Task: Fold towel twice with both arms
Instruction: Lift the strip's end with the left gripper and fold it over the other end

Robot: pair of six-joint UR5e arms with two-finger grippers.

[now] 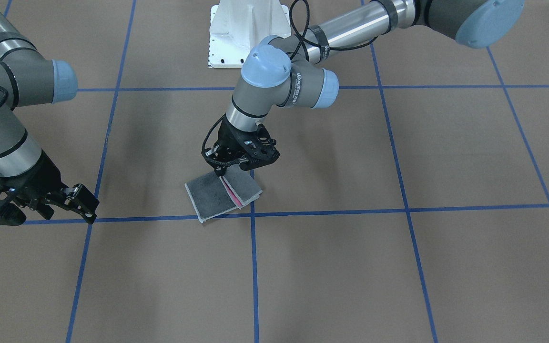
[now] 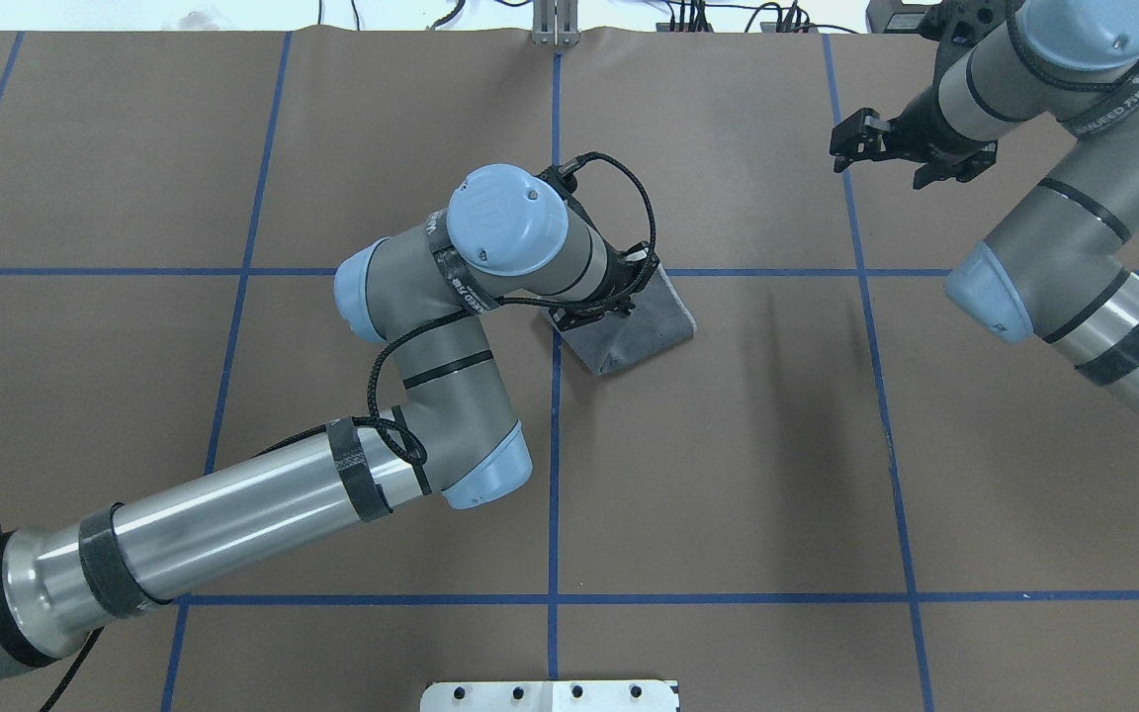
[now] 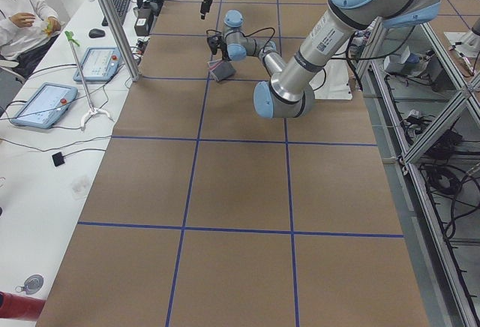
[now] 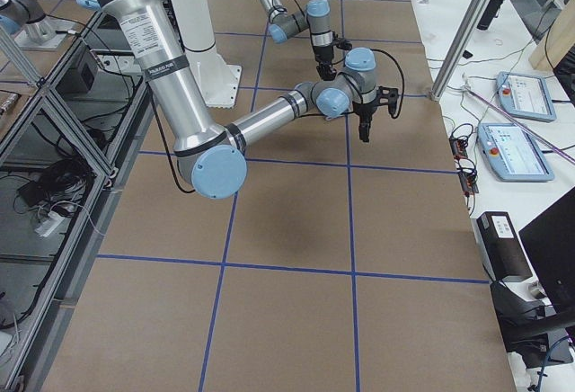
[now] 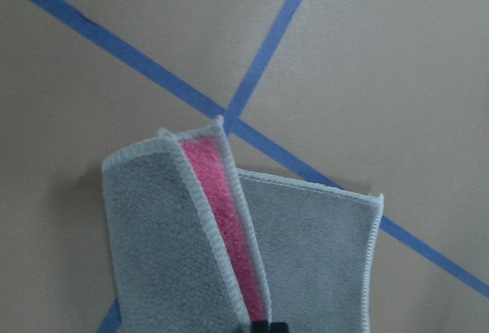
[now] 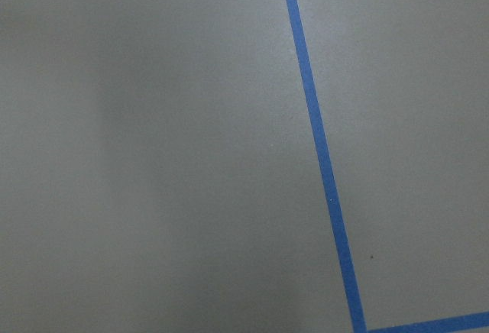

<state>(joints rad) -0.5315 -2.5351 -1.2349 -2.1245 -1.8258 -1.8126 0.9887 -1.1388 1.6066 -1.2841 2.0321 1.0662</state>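
The towel lies folded near the table's middle, dark grey face up, with a pink strip showing along a raised fold. It also shows in the overhead view and the left wrist view. My left gripper stands over the towel's middle. In the left wrist view the left gripper is shut on the towel, pinching the fold with the pink strip. My right gripper is open and empty, well off to the side of the towel and above bare table. It also shows in the overhead view.
The table is covered in brown paper with a grid of blue tape lines. The white pedestal base stands at the robot's side. In the exterior left view, a side desk with tablets and an operator runs along the left side.
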